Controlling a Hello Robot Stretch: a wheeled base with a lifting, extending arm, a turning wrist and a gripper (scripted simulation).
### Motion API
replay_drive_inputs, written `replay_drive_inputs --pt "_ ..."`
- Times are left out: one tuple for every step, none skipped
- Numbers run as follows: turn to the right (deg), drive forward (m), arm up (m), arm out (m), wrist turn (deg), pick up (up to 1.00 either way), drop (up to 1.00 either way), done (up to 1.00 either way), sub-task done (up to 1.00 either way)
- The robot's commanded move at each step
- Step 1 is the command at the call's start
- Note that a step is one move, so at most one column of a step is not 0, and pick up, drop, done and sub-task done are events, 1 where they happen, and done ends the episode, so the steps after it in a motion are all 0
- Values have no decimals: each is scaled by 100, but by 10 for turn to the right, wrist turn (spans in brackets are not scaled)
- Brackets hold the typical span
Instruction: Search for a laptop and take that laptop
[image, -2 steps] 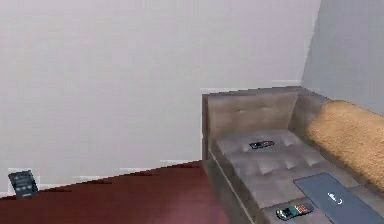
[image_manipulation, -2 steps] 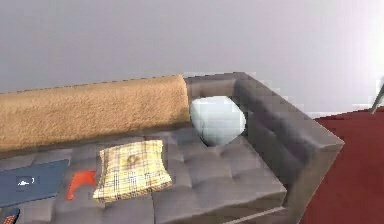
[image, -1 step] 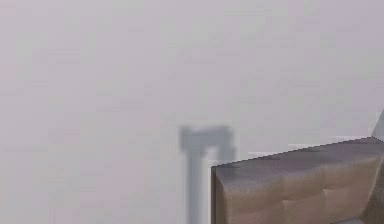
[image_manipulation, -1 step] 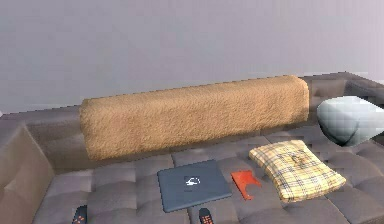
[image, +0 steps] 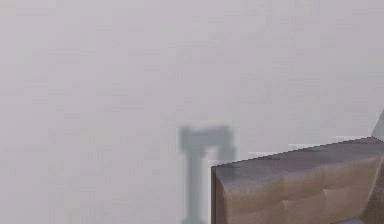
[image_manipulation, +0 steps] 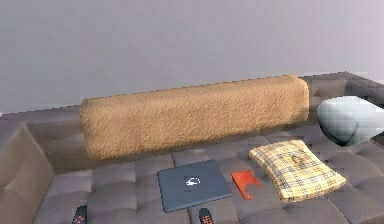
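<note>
1. You could not tell the hand's state from either view.
2. Your laptop (image_manipulation: 193, 186) lay shut and flat on the grey tufted sofa (image_manipulation: 100, 185), low in the arm side view's middle.
3. Just right of it you had a small red thing (image_manipulation: 246, 181), then a yellow plaid pillow (image_manipulation: 295, 168).
4. Behind them ran a long tan bolster (image_manipulation: 195, 117).
5. Ahead of you stood a pale wall (image: 120, 80).

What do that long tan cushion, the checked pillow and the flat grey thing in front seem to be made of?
Long tan cushion: probably fleecy fabric; its surface looks nubbly and matte. Checked pillow: likely woven cloth, given the plaid pattern and soft edges. The flat grey thing, seemingly a closed laptop: smooth metal or plastic, thin and sharp-edged.
</note>
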Motion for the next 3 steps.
replay_drive_inputs --pt "0 0 6 0 0 0 0 0 0" --pt "0 0 0 32 0 0 0 0 0" --pt "0 0 0 0 450 0 0 0 0"
